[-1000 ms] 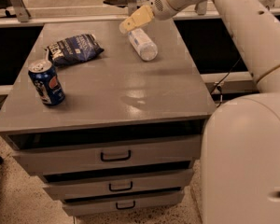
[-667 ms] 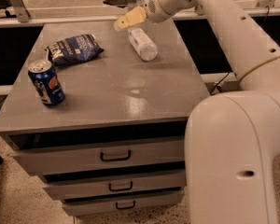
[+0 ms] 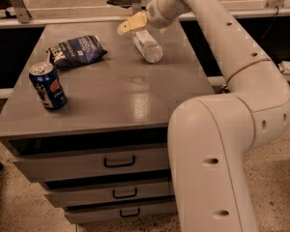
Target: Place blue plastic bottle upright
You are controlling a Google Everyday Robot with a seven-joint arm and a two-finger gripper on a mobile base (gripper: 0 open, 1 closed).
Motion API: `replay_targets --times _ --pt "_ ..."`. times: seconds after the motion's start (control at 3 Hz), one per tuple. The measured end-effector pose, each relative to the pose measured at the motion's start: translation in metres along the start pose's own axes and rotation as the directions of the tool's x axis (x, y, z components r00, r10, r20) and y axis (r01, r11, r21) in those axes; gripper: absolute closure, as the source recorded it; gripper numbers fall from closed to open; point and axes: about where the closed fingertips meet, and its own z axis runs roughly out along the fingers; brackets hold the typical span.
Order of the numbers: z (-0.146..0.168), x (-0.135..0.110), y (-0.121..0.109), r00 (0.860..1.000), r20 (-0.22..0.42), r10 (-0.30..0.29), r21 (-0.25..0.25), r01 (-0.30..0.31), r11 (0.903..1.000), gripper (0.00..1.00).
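Left front of bench point(image 3: 125, 98): upright dark blue soda can point(image 3: 47, 85). Behind it, well apart: dark blue snack bag point(image 3: 76, 50) lying flat. Back centre: gripper point(image 3: 129, 25), tan, pointing left, over the far end of the blue plastic bottle point(image 3: 148, 47); open; contact, cannot tell. Bottle on its side, not upright. Right: white arm point(image 3: 241, 47) reaching over the bench. Below: drawers point(image 3: 87, 164), closed.
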Motion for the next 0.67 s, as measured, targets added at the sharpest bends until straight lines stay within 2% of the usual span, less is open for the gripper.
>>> replay_targets --times 0.33,0.67 --pt "0.013 0.0102 -0.0113 0.997 -0.078 -0.01 0.055 0.014 0.9984 0.0" --pt "0.02 0.0184 -0.0137 0.99 -0.134 -0.03 0.077 0.041 0.9962 0.0"
